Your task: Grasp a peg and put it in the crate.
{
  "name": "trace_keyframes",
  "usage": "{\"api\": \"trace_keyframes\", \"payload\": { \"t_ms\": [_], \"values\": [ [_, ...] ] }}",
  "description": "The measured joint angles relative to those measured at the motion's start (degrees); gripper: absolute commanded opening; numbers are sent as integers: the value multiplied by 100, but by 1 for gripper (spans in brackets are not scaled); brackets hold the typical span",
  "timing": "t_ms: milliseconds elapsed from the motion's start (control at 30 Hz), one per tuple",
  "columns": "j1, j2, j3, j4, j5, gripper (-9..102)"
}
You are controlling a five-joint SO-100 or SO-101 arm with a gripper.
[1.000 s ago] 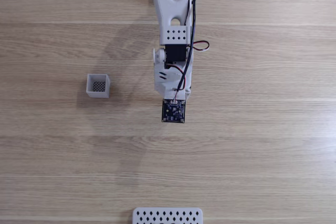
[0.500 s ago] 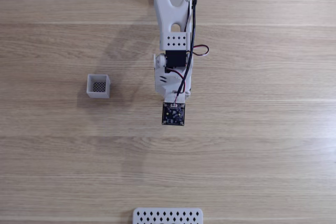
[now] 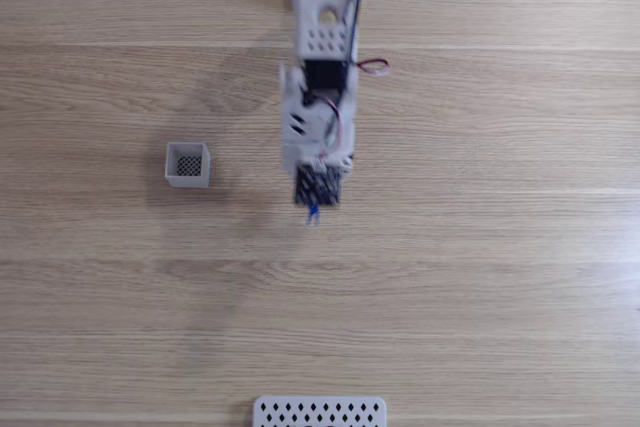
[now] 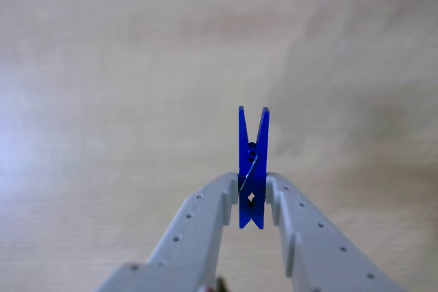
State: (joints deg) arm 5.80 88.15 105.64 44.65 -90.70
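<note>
Jaws clamped on peg (image 4: 252, 169) low centre; thin hold, could twist or drop before reaching crate (image 3: 187, 164) at left

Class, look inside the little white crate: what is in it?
Inside the crate only its dark mesh bottom shows. The peg is clamped in the gripper, away from it.

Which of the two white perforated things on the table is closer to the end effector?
The small cube crate, left of the end effector in the fixed view; the flat diamond-holed panel lies farther off at the bottom edge.
</note>
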Motion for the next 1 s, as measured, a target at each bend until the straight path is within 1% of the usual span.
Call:
{"api": "trace_keyframes", "payload": {
  "t_ms": [67, 133, 233, 300, 333, 433, 567, 800, 1000],
  "values": [
    [343, 466, 554, -1099, -475, -1],
    [773, 817, 1204, -2373, -984, -1],
    [1494, 1046, 2215, -4219, -1600, -1],
    [2004, 1072, 2769, -5124, -1696, -1],
    [2232, 1072, 2971, -5379, -1705, -1],
    [2681, 1072, 3129, -5581, -1635, -1],
    [2944, 1072, 3129, -5361, -1468, -1],
    [2909, 1072, 3129, -4729, -1406, -1],
    [2909, 1072, 3129, -4676, -1406, 0]
  ]
}}
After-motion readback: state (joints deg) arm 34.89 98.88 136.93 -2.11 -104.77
